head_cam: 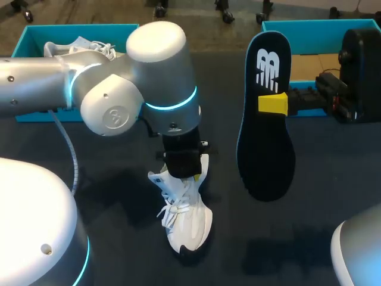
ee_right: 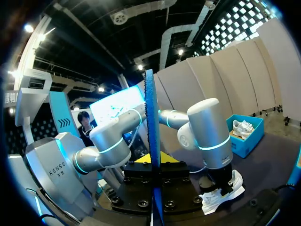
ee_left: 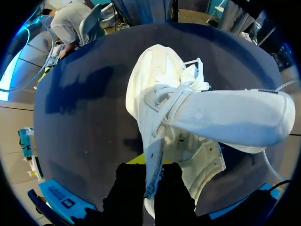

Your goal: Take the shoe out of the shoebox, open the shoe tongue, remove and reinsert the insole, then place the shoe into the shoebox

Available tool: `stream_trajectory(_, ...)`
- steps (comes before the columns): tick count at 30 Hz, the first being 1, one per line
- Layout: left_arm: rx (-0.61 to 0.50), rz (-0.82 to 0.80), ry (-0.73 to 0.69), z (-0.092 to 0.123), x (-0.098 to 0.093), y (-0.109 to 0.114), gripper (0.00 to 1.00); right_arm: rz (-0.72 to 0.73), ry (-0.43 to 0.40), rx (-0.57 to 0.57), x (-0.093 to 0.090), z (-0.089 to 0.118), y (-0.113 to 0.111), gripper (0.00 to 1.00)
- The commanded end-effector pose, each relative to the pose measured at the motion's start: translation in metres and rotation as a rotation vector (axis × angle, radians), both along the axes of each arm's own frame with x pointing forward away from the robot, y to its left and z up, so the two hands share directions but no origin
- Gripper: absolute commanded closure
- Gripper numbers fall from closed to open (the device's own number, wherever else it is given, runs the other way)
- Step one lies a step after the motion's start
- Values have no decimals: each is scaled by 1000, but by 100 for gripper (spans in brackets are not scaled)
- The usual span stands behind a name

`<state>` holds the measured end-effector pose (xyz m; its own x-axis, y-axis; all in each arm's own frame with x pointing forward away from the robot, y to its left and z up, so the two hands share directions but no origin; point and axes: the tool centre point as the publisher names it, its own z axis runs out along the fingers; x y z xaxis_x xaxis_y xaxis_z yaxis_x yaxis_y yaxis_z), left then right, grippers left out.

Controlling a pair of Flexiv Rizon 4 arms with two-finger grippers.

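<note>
Likely step: reinsert insole [head_cam: 266,149] | left gripper [ee_left: 151,176] clamped sneaker [head_cam: 187,220] collar | right gripper [head_cam: 280,103] pinched insole, sneaker's two o'clock | next: align toe-first.

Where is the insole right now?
In the head view the insole is right of the middle, pinched in the right gripper above the table, just right of the white shoe.

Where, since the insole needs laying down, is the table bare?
Bare table lies right of the shoe, under the held insole, and left of the shoe. Crowded: the middle, where the left gripper grips the shoe, and the back corners, with the left box and right box.
</note>
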<state>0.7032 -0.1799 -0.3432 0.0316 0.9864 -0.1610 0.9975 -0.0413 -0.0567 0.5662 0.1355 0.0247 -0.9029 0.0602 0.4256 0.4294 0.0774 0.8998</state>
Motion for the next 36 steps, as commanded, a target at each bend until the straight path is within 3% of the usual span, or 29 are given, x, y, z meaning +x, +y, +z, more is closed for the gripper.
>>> stream_trajectory(1, 8, 1, 2, -6, 3, -9, 100, -15, -1, -2, -6, 4, 10, 100)
stream_trajectory(21, 35, -15, 19, -34, 11, -34, 100, -15, -1, -2, -6, 4, 10, 100)
stream_trajectory(25, 30, -14, 20, -34, 14, -36, 56, -15, -1, -2, -6, 4, 10, 100)
stream_trajectory(27, 14, -7, 20, -30, 15, -36, 10, -15, -1, -2, -6, 4, 10, 100)
stream_trajectory(28, 5, 9, 16, -28, 16, -35, 0, -15, -1, -2, -6, 4, 10, 100)
stream_trajectory(36, -117, 84, -29, 9, 24, -19, 0, -15, -1, -2, -6, 4, 10, 100)
